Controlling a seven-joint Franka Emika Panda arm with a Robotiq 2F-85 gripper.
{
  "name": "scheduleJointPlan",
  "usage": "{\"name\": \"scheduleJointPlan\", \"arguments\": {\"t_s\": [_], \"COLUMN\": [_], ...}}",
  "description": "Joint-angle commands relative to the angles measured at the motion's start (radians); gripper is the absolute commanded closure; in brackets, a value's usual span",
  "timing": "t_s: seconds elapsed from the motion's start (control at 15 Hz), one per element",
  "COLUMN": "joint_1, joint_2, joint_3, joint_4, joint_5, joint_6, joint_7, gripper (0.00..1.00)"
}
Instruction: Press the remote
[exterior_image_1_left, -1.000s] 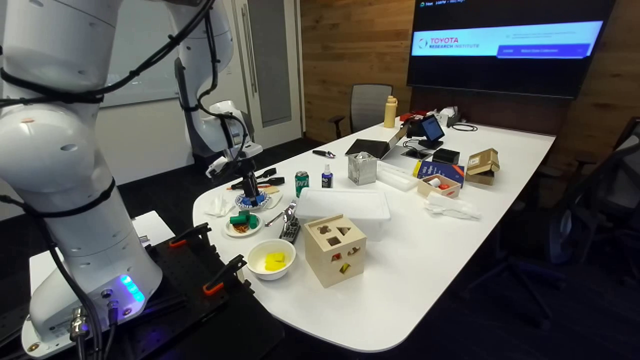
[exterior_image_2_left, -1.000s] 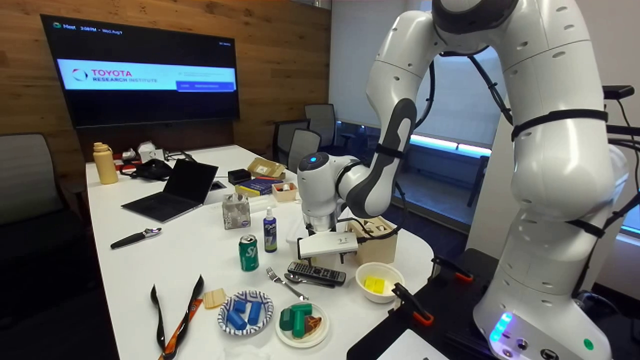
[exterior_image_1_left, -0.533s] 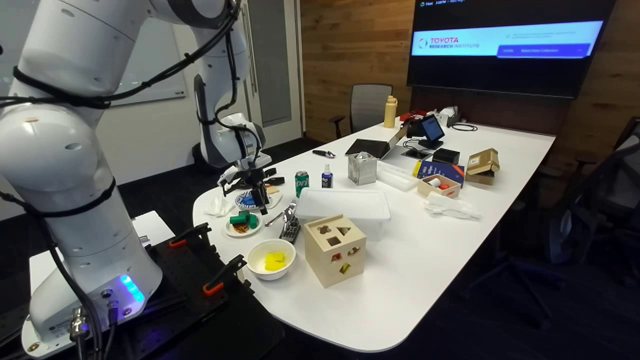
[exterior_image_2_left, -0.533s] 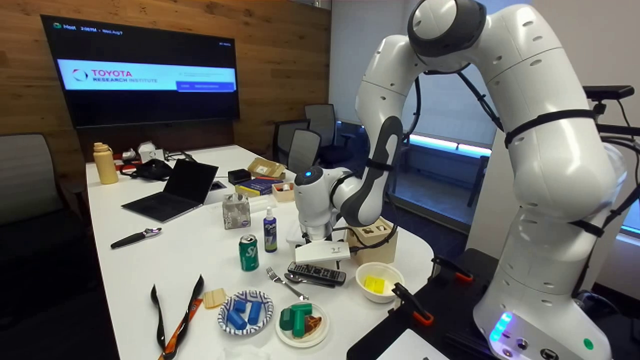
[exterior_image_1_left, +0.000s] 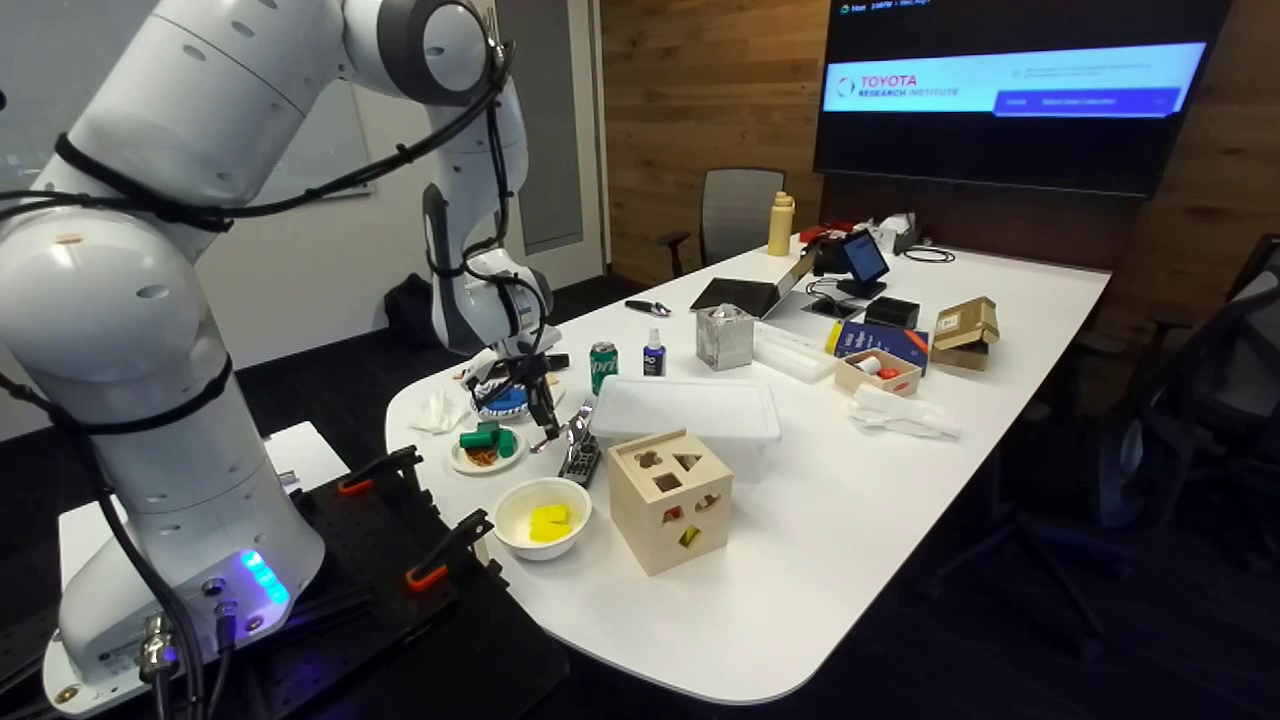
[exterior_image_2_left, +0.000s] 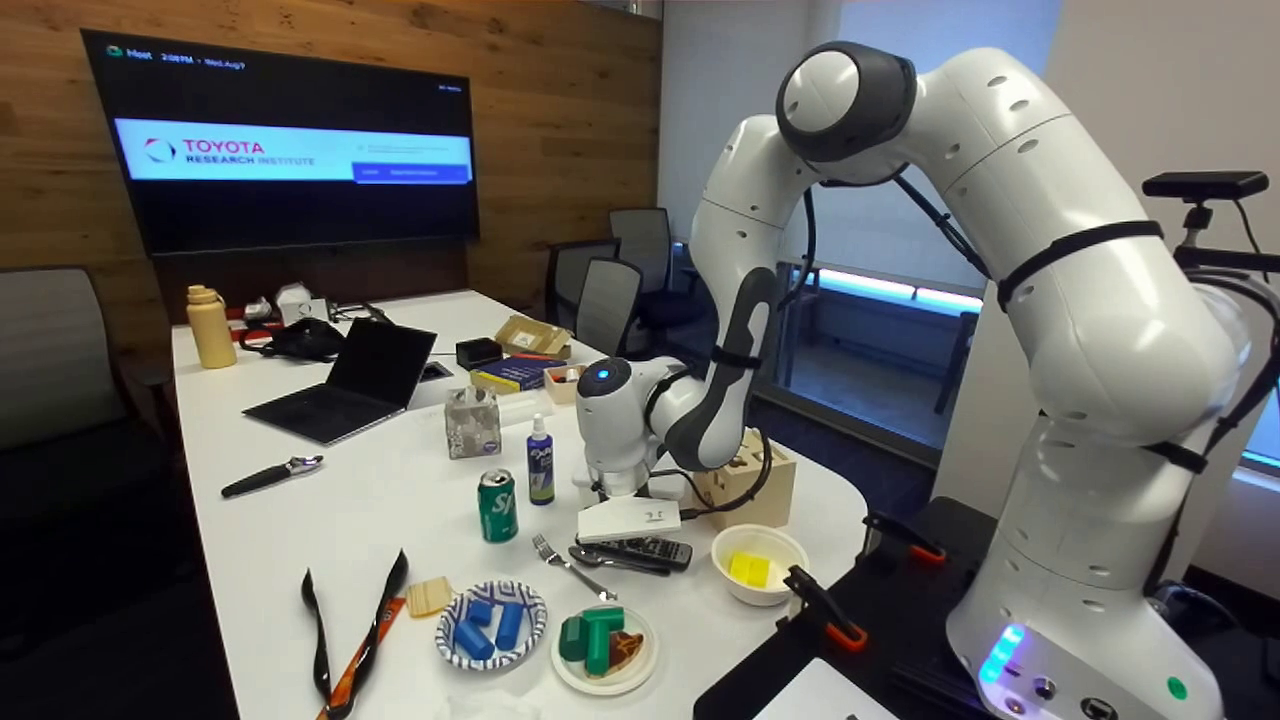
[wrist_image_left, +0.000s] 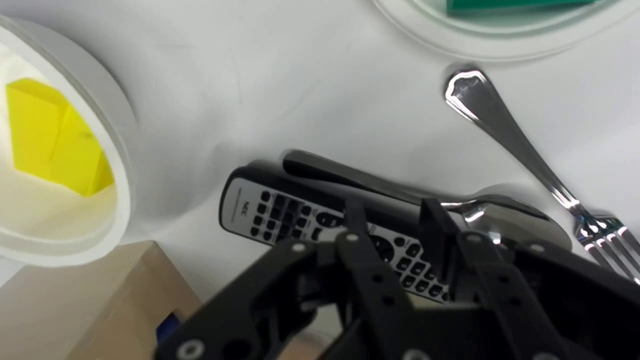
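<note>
Apparently, below my narrowly parted, empty jaws, the slim black-and-grey remote (wrist_image_left: 320, 218) points lengthwise toward the robot-side edge of the white tabletop (exterior_image_2_left: 705, 630).

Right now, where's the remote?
In the wrist view, the remote lies at lower middle, right of the white bowl, alongside the spoon, partly hidden by the tool.

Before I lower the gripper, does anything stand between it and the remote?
Nothing visible stands between the gripper and the remote. In the wrist view, no object lies over the remote's visible part; the gripper hides the rest. The spoon lies alongside, not on top.
</note>
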Motion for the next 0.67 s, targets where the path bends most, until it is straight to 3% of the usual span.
{"name": "scheduleJointPlan", "arguments": {"t_s": [0.0, 0.07, 0.6], "joint_1": [0.020, 0.019, 0.017], "joint_2": [0.034, 0.038, 0.071], "joint_3": [-0.025, -0.025, -0.043], "joint_4": [0.041, 0.047, 0.087], "joint_5": [-0.068, -0.085, -0.145], "joint_6": [0.040, 0.042, 0.022], "joint_7": [0.085, 0.103, 0.205], "gripper": [0.95, 1.00, 1.00]}}
